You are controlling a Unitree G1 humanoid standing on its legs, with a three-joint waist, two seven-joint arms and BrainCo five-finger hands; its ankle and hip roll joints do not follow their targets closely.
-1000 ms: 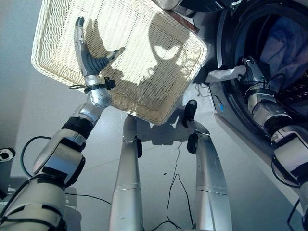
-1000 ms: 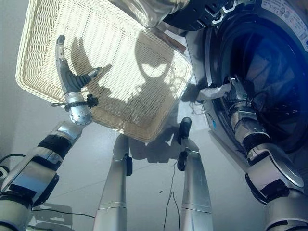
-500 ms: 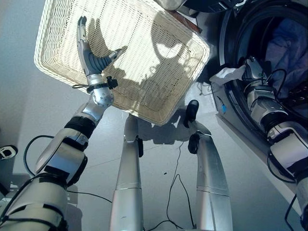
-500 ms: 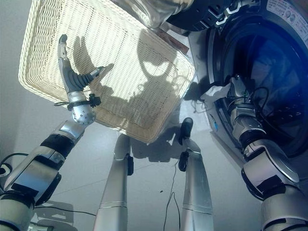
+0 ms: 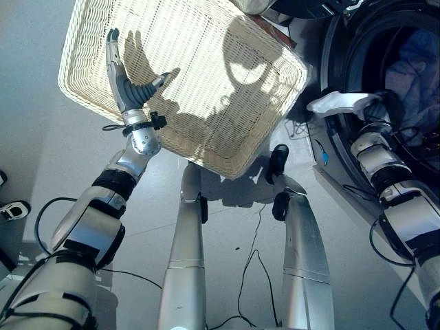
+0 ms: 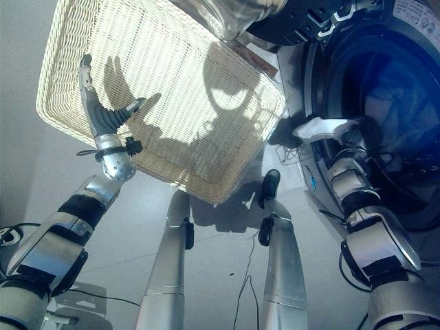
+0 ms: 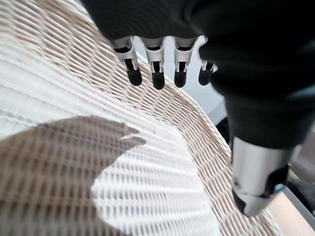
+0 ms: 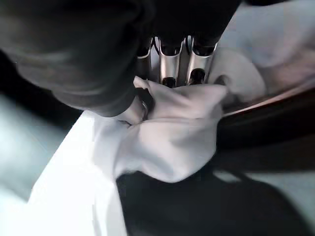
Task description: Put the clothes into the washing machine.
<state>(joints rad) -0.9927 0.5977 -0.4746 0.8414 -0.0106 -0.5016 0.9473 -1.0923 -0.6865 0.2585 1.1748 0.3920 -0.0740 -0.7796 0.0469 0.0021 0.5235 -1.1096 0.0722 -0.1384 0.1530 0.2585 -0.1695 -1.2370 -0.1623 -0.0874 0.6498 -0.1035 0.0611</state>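
Washing machine [image 5: 385, 41] rim: right hand [image 8: 172, 64] pinches white cloth [image 8: 167, 132].

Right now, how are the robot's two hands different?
The left hand is open with straight fingers, while the right hand is curled round a white cloth. The left hand hovers over the wicker basket; the right hand is at the washing machine door. Both have silver, dark-tipped fingers.

The left hand [image 7: 246, 73] hovers with straight fingers [image 7: 157, 66] over the wicker basket [image 7: 74, 147].
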